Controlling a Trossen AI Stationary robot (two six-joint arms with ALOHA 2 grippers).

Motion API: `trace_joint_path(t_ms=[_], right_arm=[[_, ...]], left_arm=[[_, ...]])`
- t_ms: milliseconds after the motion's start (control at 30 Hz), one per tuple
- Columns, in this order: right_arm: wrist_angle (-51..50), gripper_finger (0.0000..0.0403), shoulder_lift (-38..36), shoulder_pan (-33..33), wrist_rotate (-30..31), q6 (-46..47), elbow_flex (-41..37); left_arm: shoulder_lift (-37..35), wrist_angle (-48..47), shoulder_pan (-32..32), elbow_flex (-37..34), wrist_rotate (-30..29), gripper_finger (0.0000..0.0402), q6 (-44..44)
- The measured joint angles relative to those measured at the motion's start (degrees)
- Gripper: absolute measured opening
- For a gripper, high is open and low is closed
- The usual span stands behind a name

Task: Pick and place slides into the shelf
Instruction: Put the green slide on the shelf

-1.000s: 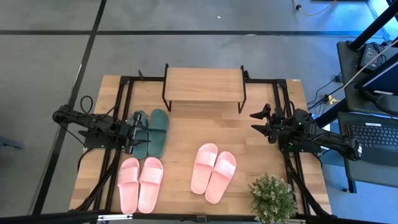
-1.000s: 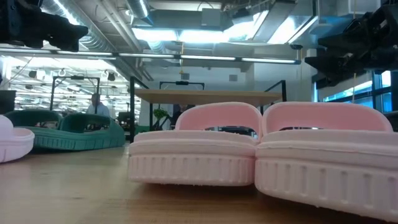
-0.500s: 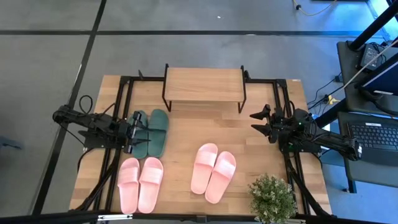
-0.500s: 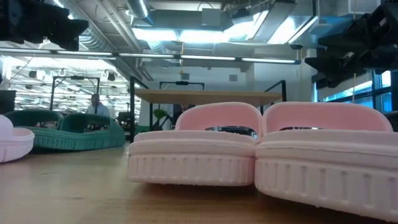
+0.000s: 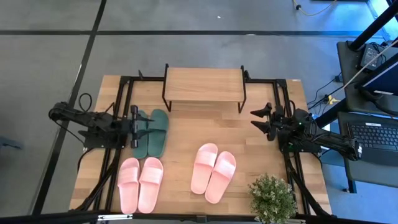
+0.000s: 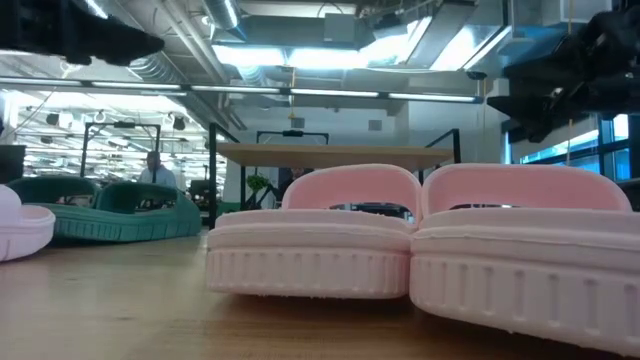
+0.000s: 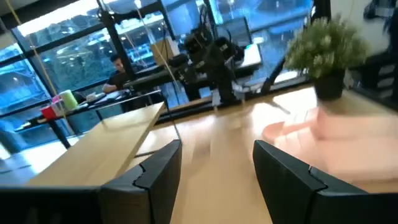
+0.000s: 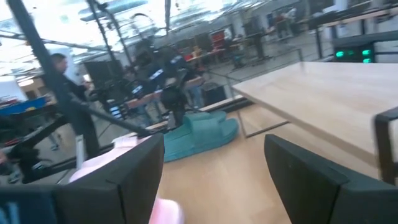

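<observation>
— How are the left gripper's (image 5: 151,119) fingers (image 7: 155,177) found?
— They are seen spread apart with nothing held between them, poised over the dark green pair of wide-strapped slide sandals (image 5: 151,132) at the left of the light wooden tabletop (image 5: 249,143). In the left wrist view only bare wood is framed between the two dark fingers.

— And the right gripper (image 5: 254,121)?
— Its fingers (image 8: 134,171) are likewise parted and empty. It is held above the right side of the tabletop, pointing toward the middle, well apart from every slide.

— Where is the small low shelf with the wooden plank top and thin black legs (image 5: 204,84)?
— It is set at the far middle edge of the tabletop, between the two arms, with nothing seen on its top.

— The remaining slides?
— One light pink pair (image 5: 140,183) is laid side by side at the near left, just in front of the green pair. The second light pink pair (image 5: 212,172) is placed near the middle, slightly angled, and fills the foreground of the low view (image 6: 420,245).

— Anything else?
— A small green potted plant (image 5: 272,197) is stood at the near right corner. A person (image 6: 155,170) is visible far off in the room behind.
</observation>
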Motion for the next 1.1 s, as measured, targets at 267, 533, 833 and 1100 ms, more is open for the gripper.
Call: trace_joint_path(t_ms=[267,533,833,1100], right_arm=[[0.0,0.0277,0.0,0.0,2.4,3.2,0.0],[-0.1,0.0277,0.0,0.0,2.5,4.6,0.0],[-1.3,0.0277,0.0,0.0,2.5,4.2,0.0],[-2.4,0.0277,0.0,0.0,2.5,3.7,0.0]], left_arm=[[16.6,-15.0,0.0,12.6,-5.3,0.0192,-3.8],[31.6,-30.9,-0.5,23.6,-8.4,0.0192,-10.8],[44.2,-56.2,-0.6,39.1,-8.1,0.0192,-34.0],[56.3,-70.1,1.3,45.7,0.3,0.0192,-42.3]])
